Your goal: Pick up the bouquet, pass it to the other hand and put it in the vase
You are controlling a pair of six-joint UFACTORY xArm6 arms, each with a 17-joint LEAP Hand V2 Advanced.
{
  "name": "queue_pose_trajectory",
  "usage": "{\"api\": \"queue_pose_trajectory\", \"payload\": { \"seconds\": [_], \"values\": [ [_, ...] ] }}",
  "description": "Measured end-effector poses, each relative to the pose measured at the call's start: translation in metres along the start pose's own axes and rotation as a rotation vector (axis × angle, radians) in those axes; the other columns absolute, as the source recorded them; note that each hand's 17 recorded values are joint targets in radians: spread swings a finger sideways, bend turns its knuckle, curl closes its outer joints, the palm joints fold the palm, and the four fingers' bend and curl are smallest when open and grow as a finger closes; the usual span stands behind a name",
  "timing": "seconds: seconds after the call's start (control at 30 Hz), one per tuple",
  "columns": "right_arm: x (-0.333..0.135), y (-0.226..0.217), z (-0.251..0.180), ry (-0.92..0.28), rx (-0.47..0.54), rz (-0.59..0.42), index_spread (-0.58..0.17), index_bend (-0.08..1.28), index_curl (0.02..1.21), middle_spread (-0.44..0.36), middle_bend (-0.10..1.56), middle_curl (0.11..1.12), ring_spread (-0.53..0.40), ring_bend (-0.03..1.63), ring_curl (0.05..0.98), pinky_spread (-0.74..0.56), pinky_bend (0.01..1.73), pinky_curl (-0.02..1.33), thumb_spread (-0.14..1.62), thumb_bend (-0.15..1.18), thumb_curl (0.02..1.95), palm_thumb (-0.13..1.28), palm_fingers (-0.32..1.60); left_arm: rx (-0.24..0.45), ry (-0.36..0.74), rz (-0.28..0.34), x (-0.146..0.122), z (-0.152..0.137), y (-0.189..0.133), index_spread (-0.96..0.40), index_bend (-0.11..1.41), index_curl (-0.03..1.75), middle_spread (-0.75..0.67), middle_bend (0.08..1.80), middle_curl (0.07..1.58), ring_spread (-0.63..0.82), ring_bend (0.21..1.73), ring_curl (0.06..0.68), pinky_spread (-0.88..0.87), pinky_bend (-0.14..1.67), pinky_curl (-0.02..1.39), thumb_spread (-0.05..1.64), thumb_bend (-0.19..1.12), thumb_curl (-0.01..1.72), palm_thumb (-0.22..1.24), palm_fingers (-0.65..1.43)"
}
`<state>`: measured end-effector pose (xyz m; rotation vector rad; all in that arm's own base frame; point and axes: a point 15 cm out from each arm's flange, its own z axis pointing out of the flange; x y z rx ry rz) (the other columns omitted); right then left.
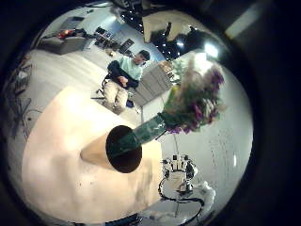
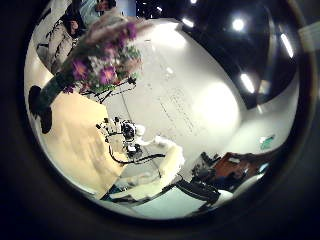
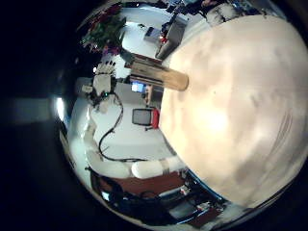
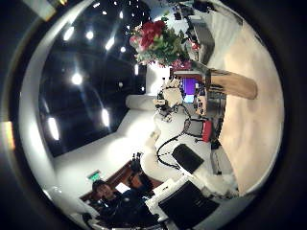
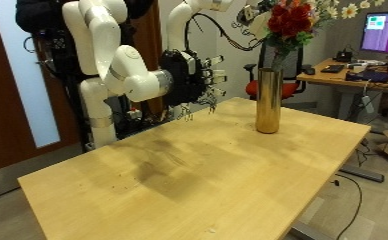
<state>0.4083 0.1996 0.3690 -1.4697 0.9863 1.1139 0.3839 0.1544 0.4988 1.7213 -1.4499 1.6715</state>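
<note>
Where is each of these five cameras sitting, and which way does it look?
Outside view: fixed beside the table, facing both arms, the right hand and the bouquet in the vase.
Left little finger side: on left palm, facing vase, bouquet, right hand; own fingers unseen.
Left thumb side: same palm, facing bouquet and right hand.
Right little finger side: right palm, facing table, vase, left hand.
Right thumb side: same palm, facing bouquet, vase, left hand.
Shared: every view shows the bouquet.
</note>
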Motion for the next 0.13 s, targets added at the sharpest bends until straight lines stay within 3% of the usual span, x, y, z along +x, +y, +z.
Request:
{"api": "queue_pose_trajectory", "payload": {
  "seconds": [0.13],
  "values": [
    [0.001, 0.004, 0.001, -0.009, -0.005, 0.004, -0.358, 0.16, 0.25, 0.092, 0.18, 0.27, 0.173, 0.35, 0.264, 0.39, 0.49, 0.31, 0.97, -0.03, 0.42, 0.72, -0.01, -0.007, 0.006, -0.019, 0.003, 0.0, 0.025, 0.16, 0.12, 0.15, 0.58, 0.16, 0.17, 0.63, 0.39, 0.2, 0.6, 0.23, 0.3, 0.77, -0.04, 0.33, 0.29, -0.14]
  ]
}}
